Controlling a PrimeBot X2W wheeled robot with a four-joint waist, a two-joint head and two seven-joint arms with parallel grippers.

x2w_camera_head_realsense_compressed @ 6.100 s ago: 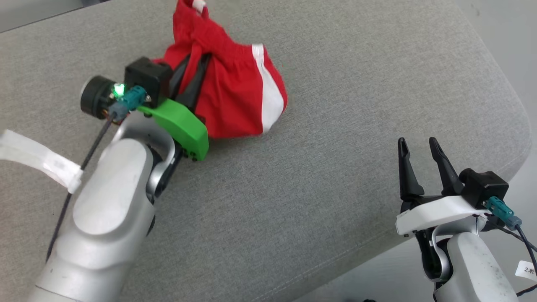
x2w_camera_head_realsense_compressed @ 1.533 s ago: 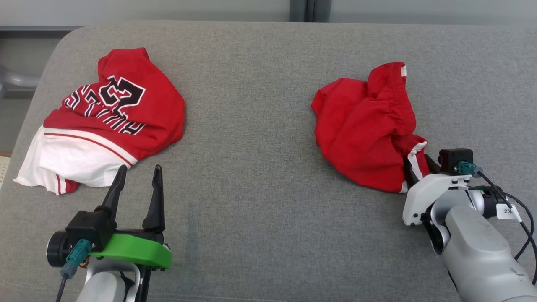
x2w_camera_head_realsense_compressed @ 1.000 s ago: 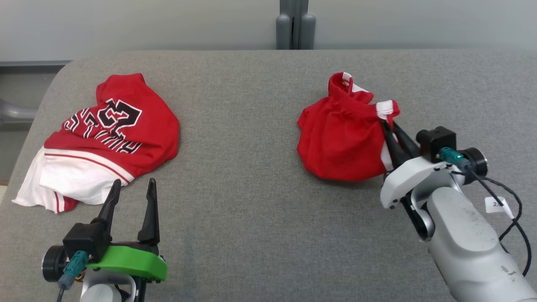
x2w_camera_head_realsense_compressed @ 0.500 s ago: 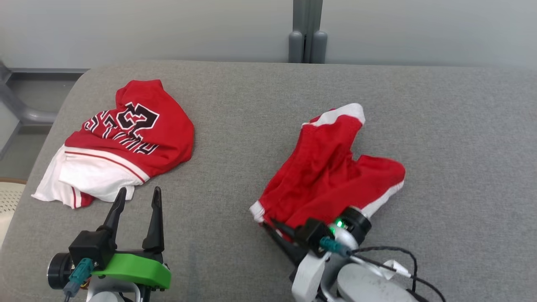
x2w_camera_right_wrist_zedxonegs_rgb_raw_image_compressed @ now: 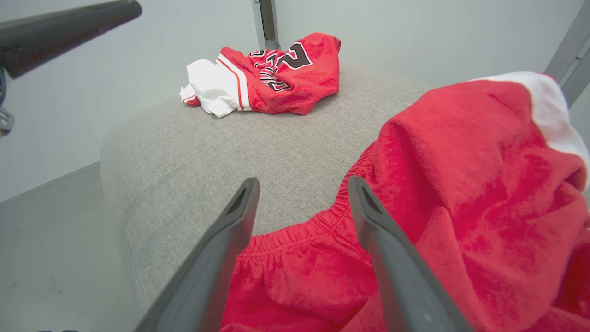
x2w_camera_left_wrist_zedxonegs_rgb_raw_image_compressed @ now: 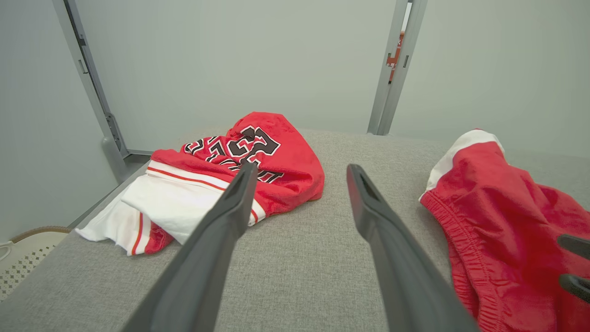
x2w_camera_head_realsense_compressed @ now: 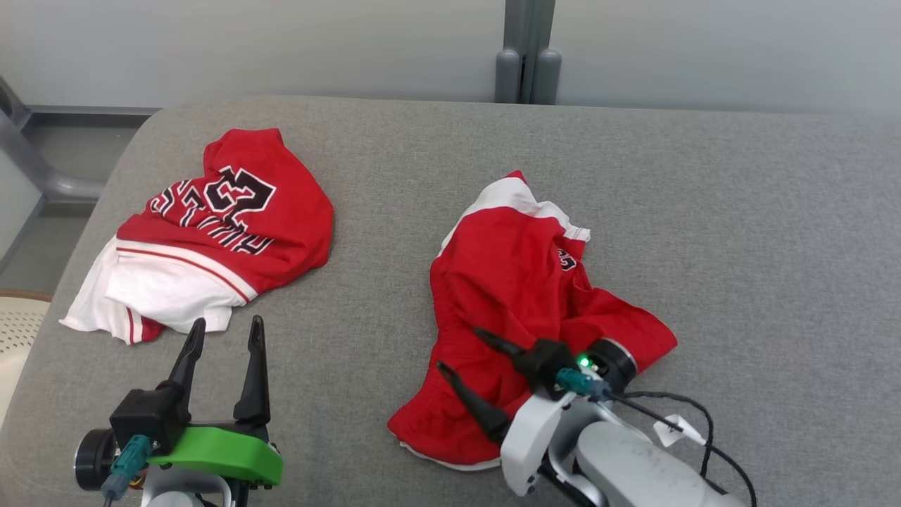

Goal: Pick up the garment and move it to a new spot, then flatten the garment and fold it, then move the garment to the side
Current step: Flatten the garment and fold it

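The garment [x2w_camera_head_realsense_compressed: 514, 282], red shorts with white trim, lies crumpled in the middle of the grey cushion [x2w_camera_head_realsense_compressed: 739, 211]. Its elastic waistband faces left. My right gripper [x2w_camera_head_realsense_compressed: 459, 348] is open just over the waistband end, its fingers angled up and left, with nothing between them. In the right wrist view the right gripper [x2w_camera_right_wrist_zedxonegs_rgb_raw_image_compressed: 303, 180] spans the waistband of the garment [x2w_camera_right_wrist_zedxonegs_rgb_raw_image_compressed: 461, 184]. My left gripper [x2w_camera_head_realsense_compressed: 227, 324] stands open at the lower left, apart from the shorts. In the left wrist view the left gripper [x2w_camera_left_wrist_zedxonegs_rgb_raw_image_compressed: 302, 168] points at bare cushion, with the garment [x2w_camera_left_wrist_zedxonegs_rgb_raw_image_compressed: 498, 207] to its right.
A red and white jersey [x2w_camera_head_realsense_compressed: 232, 211] with black lettering lies bunched at the cushion's left end, also in view as the jersey [x2w_camera_left_wrist_zedxonegs_rgb_raw_image_compressed: 258, 152] and the jersey [x2w_camera_right_wrist_zedxonegs_rgb_raw_image_compressed: 281, 69]. A pale perforated basket [x2w_camera_head_realsense_compressed: 17, 324] sits beyond the left edge. A grey wall and post [x2w_camera_head_realsense_compressed: 528, 63] stand behind.
My right gripper has gone from shut on the shorts to open. The shorts have dropped and spread toward the front edge. The camera has shifted slightly; the left gripper is unchanged.
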